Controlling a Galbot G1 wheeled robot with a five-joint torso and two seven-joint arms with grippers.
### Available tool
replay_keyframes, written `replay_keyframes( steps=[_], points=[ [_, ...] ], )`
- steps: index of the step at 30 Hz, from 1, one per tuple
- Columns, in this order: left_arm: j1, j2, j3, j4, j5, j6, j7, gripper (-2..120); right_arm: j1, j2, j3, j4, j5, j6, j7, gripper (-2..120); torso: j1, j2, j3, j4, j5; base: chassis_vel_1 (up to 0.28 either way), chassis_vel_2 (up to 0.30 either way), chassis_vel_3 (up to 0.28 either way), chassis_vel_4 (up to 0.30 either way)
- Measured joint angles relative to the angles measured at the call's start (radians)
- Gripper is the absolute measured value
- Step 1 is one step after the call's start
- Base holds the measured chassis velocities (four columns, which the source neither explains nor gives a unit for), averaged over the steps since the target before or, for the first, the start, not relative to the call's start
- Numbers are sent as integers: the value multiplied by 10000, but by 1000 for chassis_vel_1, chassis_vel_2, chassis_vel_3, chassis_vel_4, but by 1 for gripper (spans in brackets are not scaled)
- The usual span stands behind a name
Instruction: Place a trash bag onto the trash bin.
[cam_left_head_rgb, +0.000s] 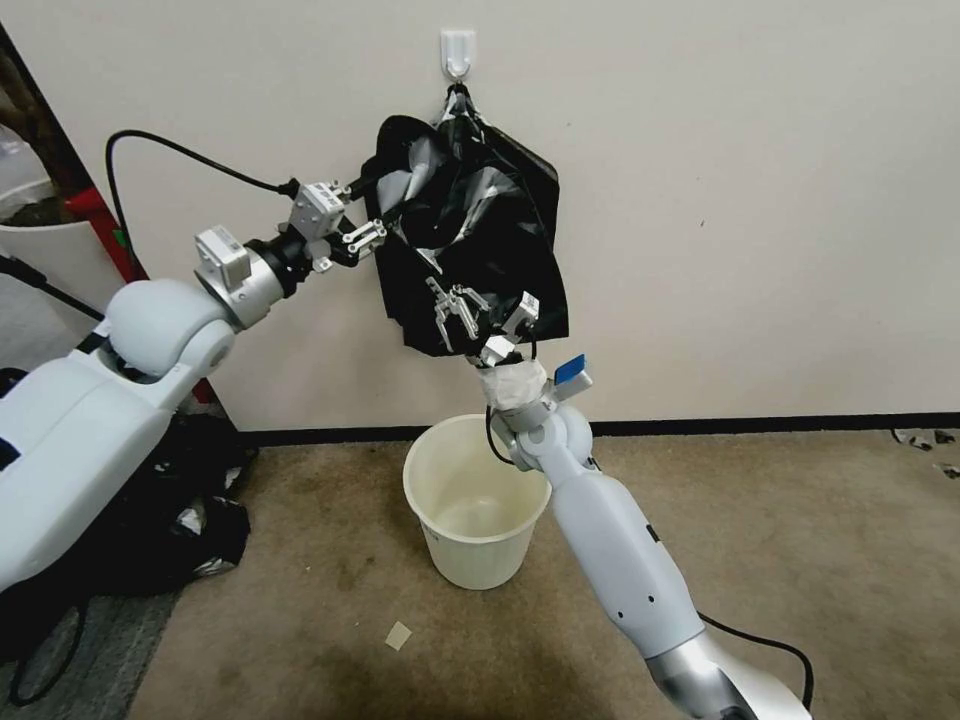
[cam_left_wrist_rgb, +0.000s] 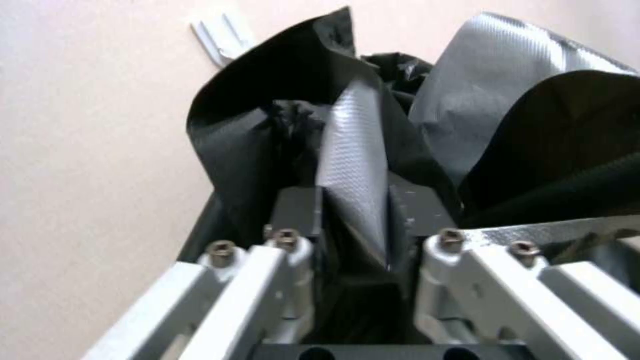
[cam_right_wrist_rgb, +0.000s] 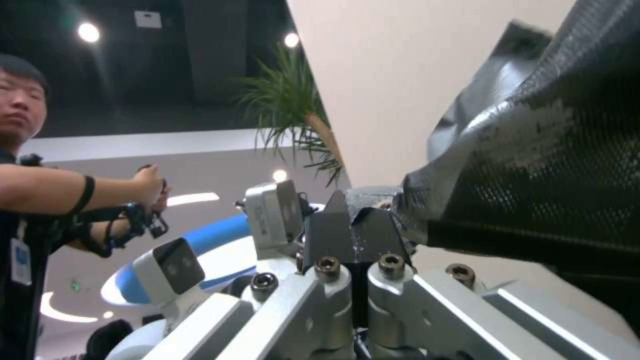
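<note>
A flat black bundle (cam_left_head_rgb: 525, 215) hangs on a white wall hook (cam_left_head_rgb: 458, 52). In front of it a glossy, wrinkled black trash bag (cam_left_head_rgb: 440, 215) bulges out. My left gripper (cam_left_head_rgb: 368, 238) is at the bag's left edge, closing on a grey-sheened fold of the film (cam_left_wrist_rgb: 357, 165) that runs between its black pads (cam_left_wrist_rgb: 299, 215). My right gripper (cam_left_head_rgb: 452, 308) reaches up from below to the bag's lower part, its pads (cam_right_wrist_rgb: 333, 235) pressed together with a corner of the film (cam_right_wrist_rgb: 533, 165) at their tips. The cream-white trash bin (cam_left_head_rgb: 440, 470) stands upright on the carpet directly below, partly hidden by my right arm.
A heap of black plastic (cam_left_head_rgb: 195, 500) lies on the floor at the left, beside my left arm. A larger white tub (cam_left_head_rgb: 45, 250) stands at the far left by a red frame. A paper scrap (cam_left_head_rgb: 398, 635) lies on the carpet. A person stands in the right wrist view's background.
</note>
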Motion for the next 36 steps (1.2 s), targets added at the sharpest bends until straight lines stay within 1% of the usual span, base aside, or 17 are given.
replay_keyframes(
  steps=[2,3,5,11,14,16,18,19,20,23,24,25,27,28,29,32,36],
  points=[
    [42,-77,-67,0,-35,68,-48,11,-92,-74,22,29,3,45,75,0,0,0,0,0,1,0,0,0,0],
    [42,-77,-67,0,-35,68,-48,11,-92,-74,22,29,3,45,75,0,0,0,0,0,1,0,0,0,0],
    [113,-166,-129,-19,-92,82,-155,1,-246,-175,16,152,-45,156,385,0,0,0,0,0,0,0,0,0,0],
    [329,-420,-246,-171,-492,50,-428,0,-843,-542,18,907,-361,468,1603,3,0,0,1,2,2,0,0,0,0],
    [524,-670,-300,-174,-575,-63,-466,0,-1674,-1120,564,2480,-958,625,1793,17,-1,0,0,0,2,0,0,0,0],
    [568,-737,-306,-148,-575,-124,-467,0,-1867,-1307,761,2972,-1006,628,1855,22,-1,0,0,-1,3,0,0,0,0],
    [652,-875,-315,-88,-565,-195,-467,0,-2067,-1849,1173,3874,-1050,583,2359,32,-1,1,-1,-3,3,0,0,0,0],
    [677,-936,-315,-64,-556,-214,-467,0,-2052,-2074,1297,4183,-1115,489,2840,35,-1,0,-1,-3,4,0,0,0,0],
    [677,-936,-315,-64,-556,-214,-467,0,-2052,-2074,1297,4183,-1115,489,2840,35,-1,0,-1,-3,4,0,0,0,0],
    [694,-1075,-303,-4,-534,-237,-464,0,-1392,-3349,1257,4915,-2157,-802,5820,48,-1,1,-1,-3,4,0,0,0,0],
    [694,-1075,-303,-4,-534,-237,-464,0,-1392,-3349,1257,4915,-2157,-802,5820,48,-1,1,-1,-3,4,0,0,0,0],
    [695,-1109,-284,7,-532,-239,-463,0,-974,-3904,985,4931,-2748,-1453,7003,55,-1,1,-1,-2,4,0,0,0,0],
    [706,-1147,-265,6,-529,-240,-461,0,-231,-4829,386,4779,-3613,-2370,8111,64,-2,1,0,0,5,0,0,0,0],
    [733,-1159,-255,-11,-529,-240,-461,0,252,-5271,1,4658,-3918,-2818,8393,68,-1,1,0,-1,5,0,0,0,0],
    [733,-1159,-255,-11,-529,-240,-461,0,252,-5271,1,4658,-3918,-2818,8393,68,-1,1,0,-1,5,0,0,0,0],
    [821,-1161,-253,-70,-526,-241,-461,0,1533,-6040,-967,4483,-3962,-3764,8625,82,-1,1,0,-1,4,0,0,0,0],
    [927,-1143,-265,-93,-514,-241,-460,0,2577,-6369,-1713,4591,-3237,-4484,8517,96,-1,1,0,1,0,0,0,0,0]
  ],
)
